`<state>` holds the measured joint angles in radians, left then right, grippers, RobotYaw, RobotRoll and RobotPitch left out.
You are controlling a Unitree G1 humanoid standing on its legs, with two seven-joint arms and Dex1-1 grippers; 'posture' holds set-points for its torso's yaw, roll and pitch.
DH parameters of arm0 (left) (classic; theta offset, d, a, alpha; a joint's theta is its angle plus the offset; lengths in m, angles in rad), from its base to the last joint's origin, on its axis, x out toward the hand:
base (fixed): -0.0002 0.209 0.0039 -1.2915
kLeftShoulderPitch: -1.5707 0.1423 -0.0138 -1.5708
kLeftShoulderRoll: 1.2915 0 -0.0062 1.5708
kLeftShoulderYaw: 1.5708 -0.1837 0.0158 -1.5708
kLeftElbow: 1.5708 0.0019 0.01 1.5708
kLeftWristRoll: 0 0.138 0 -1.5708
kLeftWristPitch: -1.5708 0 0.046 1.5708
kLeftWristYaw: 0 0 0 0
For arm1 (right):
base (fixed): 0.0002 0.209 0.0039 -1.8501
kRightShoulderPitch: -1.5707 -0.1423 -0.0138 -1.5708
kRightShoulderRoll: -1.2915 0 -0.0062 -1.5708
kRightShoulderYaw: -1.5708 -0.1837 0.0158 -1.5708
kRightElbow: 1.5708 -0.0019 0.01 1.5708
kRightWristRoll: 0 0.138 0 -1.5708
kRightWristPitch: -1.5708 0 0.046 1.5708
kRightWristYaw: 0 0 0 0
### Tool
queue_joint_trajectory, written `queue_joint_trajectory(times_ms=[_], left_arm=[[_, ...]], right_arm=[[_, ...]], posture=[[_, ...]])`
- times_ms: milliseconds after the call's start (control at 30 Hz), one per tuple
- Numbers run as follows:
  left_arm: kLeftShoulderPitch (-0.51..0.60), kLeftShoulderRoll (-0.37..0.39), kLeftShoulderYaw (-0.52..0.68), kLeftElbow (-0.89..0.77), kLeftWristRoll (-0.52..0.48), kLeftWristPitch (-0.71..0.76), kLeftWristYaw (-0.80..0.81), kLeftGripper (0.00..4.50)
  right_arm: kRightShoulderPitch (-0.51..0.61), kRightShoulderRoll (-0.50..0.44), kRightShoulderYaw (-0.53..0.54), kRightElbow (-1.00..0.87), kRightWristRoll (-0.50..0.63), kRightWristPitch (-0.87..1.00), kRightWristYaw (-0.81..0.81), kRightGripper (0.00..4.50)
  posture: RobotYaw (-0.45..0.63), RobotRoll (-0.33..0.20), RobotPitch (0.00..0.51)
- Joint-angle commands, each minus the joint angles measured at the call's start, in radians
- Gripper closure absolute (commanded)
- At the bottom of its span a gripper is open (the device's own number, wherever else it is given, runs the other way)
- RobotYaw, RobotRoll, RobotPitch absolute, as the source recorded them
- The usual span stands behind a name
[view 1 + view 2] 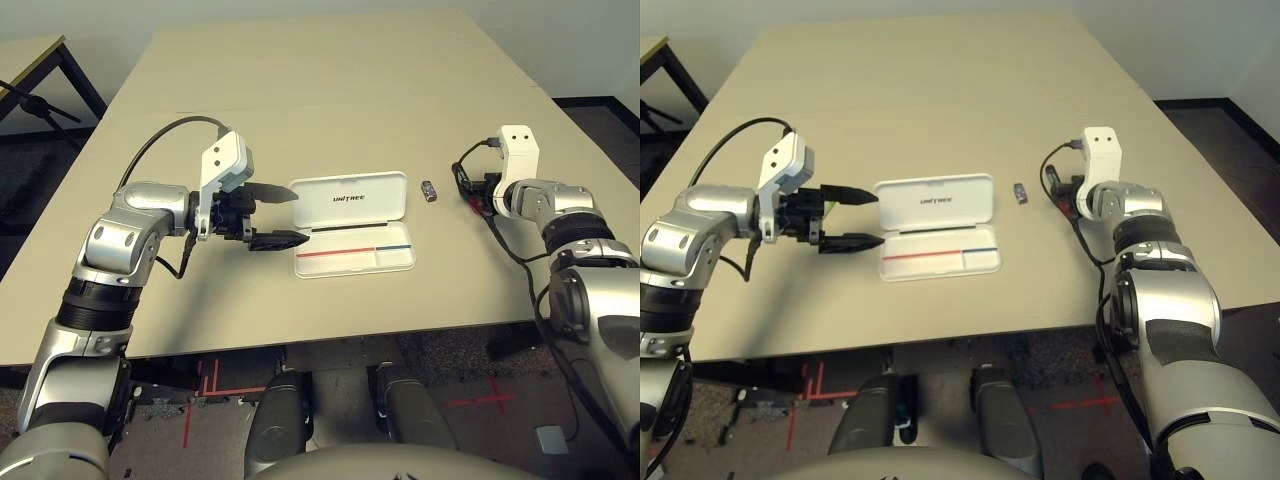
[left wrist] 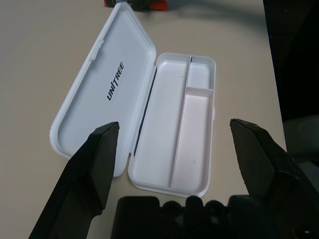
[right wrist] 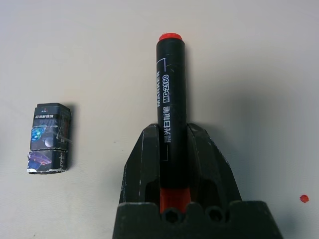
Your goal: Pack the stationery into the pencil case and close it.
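— The right gripper (image 3: 172, 128) is closed on one marker (image 3: 171, 84), black with red at its end and red again down between the fingers. And the left?
— Left gripper (image 1: 303, 214) has its two fingers wide apart, over by the left side of the pencil case (image 1: 355, 263).
— How does that case look from where you are?
— White, flat, round-cornered, lying open on the counter (image 1: 300, 90) between the two grippers. One lid (image 1: 350, 212), tilted back, dark UNITREE lettering on it. One tray, three compartments: two long, one small. I see one red line and one blue along it.
— Anything near it?
— One small dark block (image 1: 429, 191), printed all over, between the case and the right gripper. And a sliver of light green (image 1: 828, 208) by the left gripper; I can't tell what it is.
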<state>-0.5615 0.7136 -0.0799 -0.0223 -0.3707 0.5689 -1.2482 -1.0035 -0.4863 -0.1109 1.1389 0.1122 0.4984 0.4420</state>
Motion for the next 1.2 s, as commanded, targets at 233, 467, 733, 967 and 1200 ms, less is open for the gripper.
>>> queue_joint_trajectory(times_ms=[233,467,733,967,1200], left_arm=[[0.014,0.026,-0.002,-0.010,-0.007,0.003,0.001,0.00],[0.019,0.029,-0.005,0.002,-0.002,-0.013,-0.004,0.00],[0.016,0.026,-0.010,0.024,0.008,-0.043,-0.004,0.00],[0.041,0.035,-0.011,0.020,0.014,-0.067,-0.003,0.00],[0.080,0.038,0.001,-0.012,0.006,-0.073,0.011,0.00]], right_arm=[[0.007,-0.166,0.093,-0.141,-0.061,0.096,0.247,3.99],[0.073,-0.336,0.224,-0.465,-0.046,0.213,0.634,3.99],[0.100,-0.489,0.423,-0.739,-0.071,0.133,1.046,3.99],[0.002,-0.483,0.608,-0.801,-0.020,0.016,1.172,3.99],[-0.115,-0.356,0.728,-0.681,-0.036,-0.171,1.172,3.99]], posture=[[-0.03,0.000,0.103],[-0.05,0.000,0.110],[-0.04,0.000,0.104],[-0.01,0.000,0.096],[0.03,0.000,0.092]])
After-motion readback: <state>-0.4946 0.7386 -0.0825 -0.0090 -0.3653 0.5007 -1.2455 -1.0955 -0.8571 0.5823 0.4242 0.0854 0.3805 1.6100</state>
